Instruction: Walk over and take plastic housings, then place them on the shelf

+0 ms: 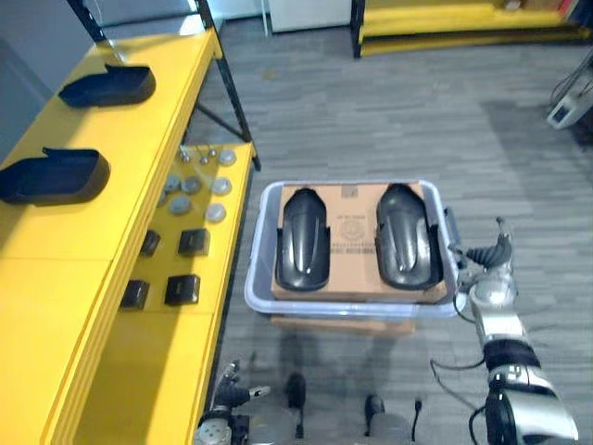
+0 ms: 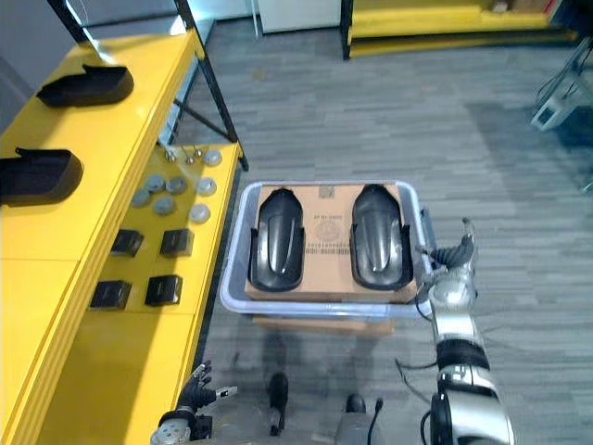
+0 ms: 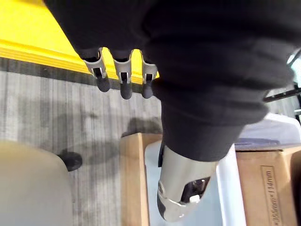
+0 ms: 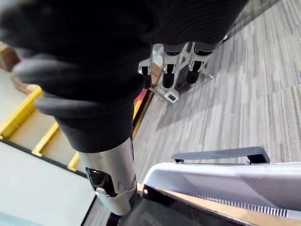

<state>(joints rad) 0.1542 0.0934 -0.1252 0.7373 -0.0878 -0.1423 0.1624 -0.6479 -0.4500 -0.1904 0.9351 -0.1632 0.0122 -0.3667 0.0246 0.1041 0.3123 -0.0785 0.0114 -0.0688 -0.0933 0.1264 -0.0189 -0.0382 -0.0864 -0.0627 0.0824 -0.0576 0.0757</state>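
The big yellow shelf (image 1: 56,306) runs along the 9 o'clock side, with two black plastic housings (image 1: 54,176) on top. In the middle sits a clear bin (image 1: 255,278) holding a cardboard box (image 1: 350,232), and two more housings (image 1: 304,239) lie side by side on the box. The right hand (image 1: 488,264) is by the bin's 3 o'clock edge and the left hand (image 1: 227,394) is low at 7 o'clock, both with fingers (image 4: 170,70) straight and wide, holding nothing.

Four black moulded plastic housings (image 1: 304,239): two far left on the yellow shelf (image 1: 56,306), two in the one pale plastic bin (image 1: 258,261). Four small black square blocks (image 1: 182,289), seven round grey discs (image 1: 215,213).
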